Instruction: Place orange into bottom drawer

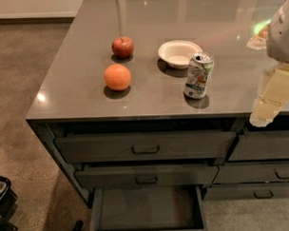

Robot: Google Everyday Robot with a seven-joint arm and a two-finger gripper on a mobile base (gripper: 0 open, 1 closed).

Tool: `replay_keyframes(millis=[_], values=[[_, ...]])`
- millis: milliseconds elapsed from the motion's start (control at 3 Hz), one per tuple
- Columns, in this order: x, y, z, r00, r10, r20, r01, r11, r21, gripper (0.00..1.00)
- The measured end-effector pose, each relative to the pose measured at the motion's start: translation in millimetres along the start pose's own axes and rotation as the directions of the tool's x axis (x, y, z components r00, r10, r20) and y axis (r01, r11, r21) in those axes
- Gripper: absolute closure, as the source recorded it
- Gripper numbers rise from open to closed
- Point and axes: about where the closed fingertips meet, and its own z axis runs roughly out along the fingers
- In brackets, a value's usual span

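The orange (117, 77) sits on the grey countertop (77, 98), left of centre, in front of a darker red apple (123, 47). The bottom drawer (148, 210) of the three-drawer stack under the counter is pulled out, and its plain grey floor shows nothing in it. My gripper (261, 116) hangs at the far right, over the counter's front edge. It is well to the right of the orange and holds nothing that I can see.
A white bowl (179, 53) and an upright drink can (198, 75) stand on the counter between the orange and my gripper. The two upper drawers (145, 148) are closed. A second drawer stack (270, 172) is at the right. A dark object (1, 198) sits on the floor at the lower left.
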Motion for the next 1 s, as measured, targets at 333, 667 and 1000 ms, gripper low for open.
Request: replay_keyframes(millis=[333, 667, 1000], values=[[-2, -1, -1, 1.0, -0.003, 0.006, 0.003, 1.0, 0.004, 0.0], [-19, -5, 3, 0.999, -0.034, 0.043, 0.034, 0.9994, -0.005, 0.0], [-86, -17, 26, 0.979, -0.145, 0.145, 0.154, 0.9864, -0.056, 0.0]])
